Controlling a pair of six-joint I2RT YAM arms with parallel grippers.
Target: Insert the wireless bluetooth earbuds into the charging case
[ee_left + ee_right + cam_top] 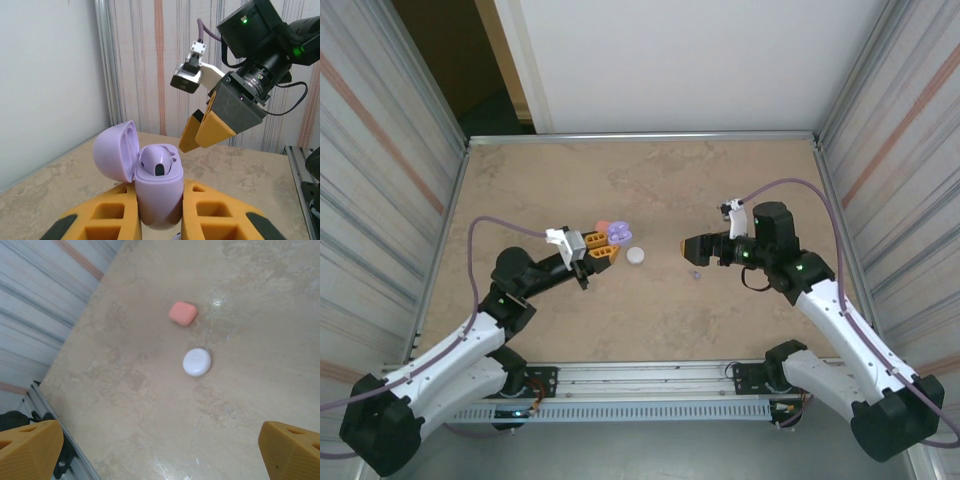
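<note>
Purple throughout: pinched the open charging case upright in the left gripper, one earbud seated inside; held right gripper wide, empty, opposite.

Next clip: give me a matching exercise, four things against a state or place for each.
Things:
1 purple case
2 white case
3 coral case
4 right gripper

States:
A open, empty
B shut, on the table between the grippers
C in the left gripper, lid open
D shut, on the table beyond the purple case

Pairs: 1-C, 2-B, 3-D, 4-A
</note>
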